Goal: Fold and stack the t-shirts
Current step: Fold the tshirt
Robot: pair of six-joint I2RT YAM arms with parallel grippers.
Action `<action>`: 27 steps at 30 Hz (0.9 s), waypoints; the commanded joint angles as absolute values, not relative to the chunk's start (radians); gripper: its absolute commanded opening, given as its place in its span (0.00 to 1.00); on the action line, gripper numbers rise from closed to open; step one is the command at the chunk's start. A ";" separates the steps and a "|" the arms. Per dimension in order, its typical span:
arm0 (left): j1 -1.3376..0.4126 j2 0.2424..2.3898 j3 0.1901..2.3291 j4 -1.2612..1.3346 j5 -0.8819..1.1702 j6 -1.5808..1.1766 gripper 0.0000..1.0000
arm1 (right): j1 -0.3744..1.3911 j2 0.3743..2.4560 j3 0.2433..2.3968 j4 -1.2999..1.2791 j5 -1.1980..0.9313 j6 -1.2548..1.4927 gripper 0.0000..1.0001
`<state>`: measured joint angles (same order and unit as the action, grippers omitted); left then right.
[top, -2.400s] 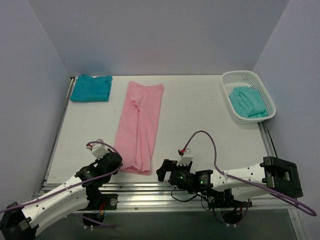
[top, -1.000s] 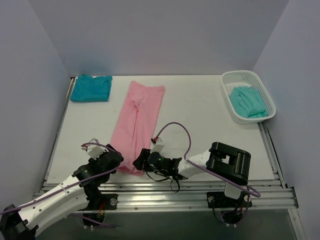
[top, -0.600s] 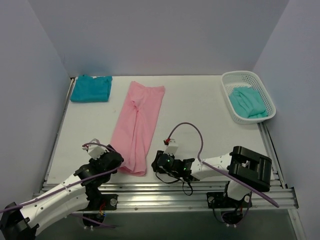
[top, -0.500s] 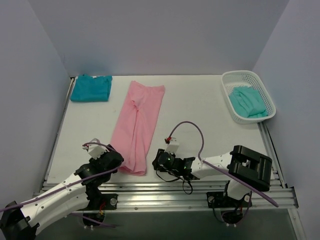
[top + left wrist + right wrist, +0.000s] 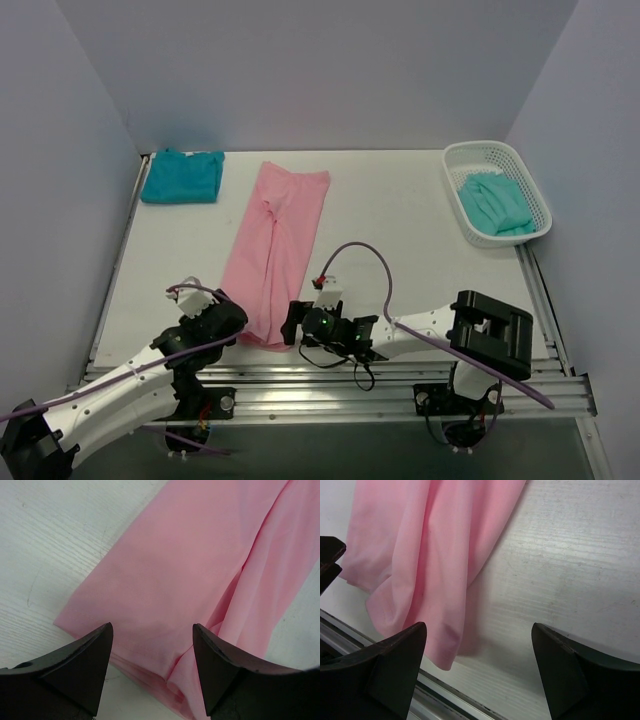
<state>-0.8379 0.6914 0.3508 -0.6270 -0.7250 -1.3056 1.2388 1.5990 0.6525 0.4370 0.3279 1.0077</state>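
While left hand [image 5: 151,630] and right hand [image 5: 479,627] (both wide) flank the pink t-shirt [image 5: 275,250], the basket [image 5: 484,148] stands apart.

1. A white table [image 5: 400,230] fills the floor of the booth. Up close its top shows a faint wood grain and a few small scuffs.
2. A white plastic mesh basket [image 5: 484,147] sits at the table's far right corner, close to the right edge.
3. Silver metal rails [image 5: 330,375] run along the table's near edge.
4. Plain pale grey-lilac walls [image 5: 320,70] close in the back and both sides.
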 commanded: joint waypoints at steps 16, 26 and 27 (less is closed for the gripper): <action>-0.834 0.669 0.362 -0.632 -0.776 -1.367 0.73 | 1.261 1.795 0.813 0.471 0.268 0.980 0.71; -0.834 0.649 0.356 -0.632 -0.779 -1.361 0.73 | 1.261 1.779 0.788 0.474 0.273 0.988 0.00; -0.834 0.650 0.357 -0.632 -0.778 -1.361 0.73 | 1.259 1.779 0.787 0.476 0.275 0.991 0.00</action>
<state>-0.8379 0.6502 0.3508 -0.6197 -0.7254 -1.3045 1.2518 1.7767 0.7963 0.4957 0.2676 0.9897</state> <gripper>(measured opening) 0.732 0.026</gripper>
